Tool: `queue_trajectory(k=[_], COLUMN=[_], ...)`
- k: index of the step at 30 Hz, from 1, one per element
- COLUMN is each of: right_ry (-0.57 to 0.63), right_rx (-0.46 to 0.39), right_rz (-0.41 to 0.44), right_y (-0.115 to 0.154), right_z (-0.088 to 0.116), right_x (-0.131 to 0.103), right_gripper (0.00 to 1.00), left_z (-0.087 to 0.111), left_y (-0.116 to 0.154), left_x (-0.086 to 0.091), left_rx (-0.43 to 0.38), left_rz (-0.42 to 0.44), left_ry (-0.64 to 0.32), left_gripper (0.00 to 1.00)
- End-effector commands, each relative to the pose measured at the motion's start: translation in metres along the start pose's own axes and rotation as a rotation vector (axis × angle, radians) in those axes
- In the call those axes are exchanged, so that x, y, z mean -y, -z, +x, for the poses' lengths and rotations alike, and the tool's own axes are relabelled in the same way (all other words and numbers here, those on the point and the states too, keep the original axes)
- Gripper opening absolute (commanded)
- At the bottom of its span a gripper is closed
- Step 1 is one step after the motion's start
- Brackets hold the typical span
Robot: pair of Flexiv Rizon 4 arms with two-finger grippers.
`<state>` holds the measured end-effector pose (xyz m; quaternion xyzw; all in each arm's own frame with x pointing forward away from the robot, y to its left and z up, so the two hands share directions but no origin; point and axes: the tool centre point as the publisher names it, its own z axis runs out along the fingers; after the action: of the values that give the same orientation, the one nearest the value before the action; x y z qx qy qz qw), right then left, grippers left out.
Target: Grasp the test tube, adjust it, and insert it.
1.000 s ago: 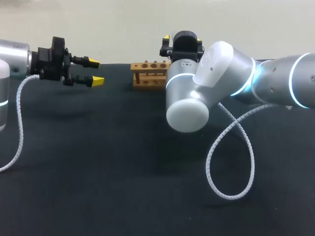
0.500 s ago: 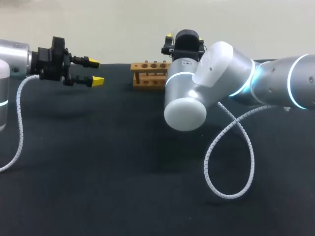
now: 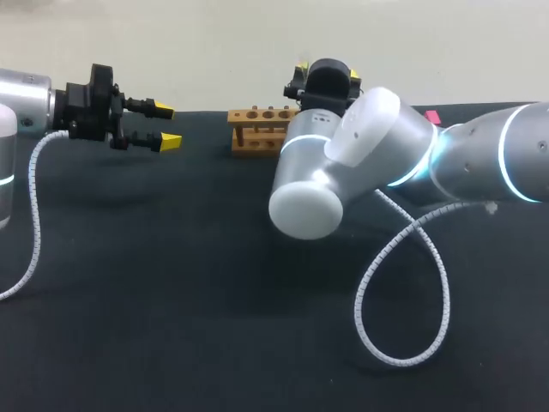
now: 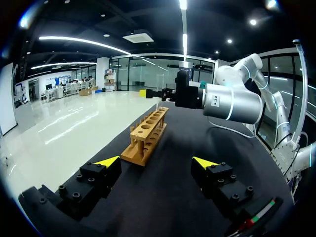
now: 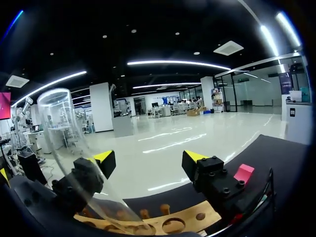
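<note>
Right gripper (image 5: 148, 159) hangs over the wooden rack (image 5: 190, 219) with its yellow-tipped fingers spread wide. The clear test tube (image 5: 61, 121) stands tilted beside one finger only, well apart from the other. Its lower end is down by the rack's holes, but I cannot tell whether it sits in one. In the head view the right arm comes in from the right edge, and the rack sits at upper middle on the black table (image 3: 171, 300). Left gripper (image 3: 165, 125) hovers at upper left, fingers apart and gripping nothing, well apart from the rack.
</note>
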<state>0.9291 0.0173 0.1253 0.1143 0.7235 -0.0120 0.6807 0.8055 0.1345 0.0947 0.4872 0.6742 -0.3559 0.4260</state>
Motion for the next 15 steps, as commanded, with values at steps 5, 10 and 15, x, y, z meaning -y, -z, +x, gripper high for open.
queue_trajectory(k=[5, 10, 15], right_ry=[0.005, 0.007, 0.015], right_rx=[-0.002, -0.007, -0.008], right_rz=[0.002, 0.006, -0.001], right_y=[0.008, 0.006, 0.002], right_z=[-0.003, -0.001, -0.003], right_x=[0.010, 0.014, 0.017], right_gripper=[0.90, 0.90, 0.90], left_z=[0.001, 0.001, 0.001], left_y=[0.001, 0.001, 0.001], left_x=[0.002, 0.002, 0.002], left_rx=[0.004, 0.004, 0.004], left_rz=[-0.005, -0.005, -0.005], left_ry=[-0.003, -0.003, -0.003], left_gripper=[1.00, 1.00, 1.00])
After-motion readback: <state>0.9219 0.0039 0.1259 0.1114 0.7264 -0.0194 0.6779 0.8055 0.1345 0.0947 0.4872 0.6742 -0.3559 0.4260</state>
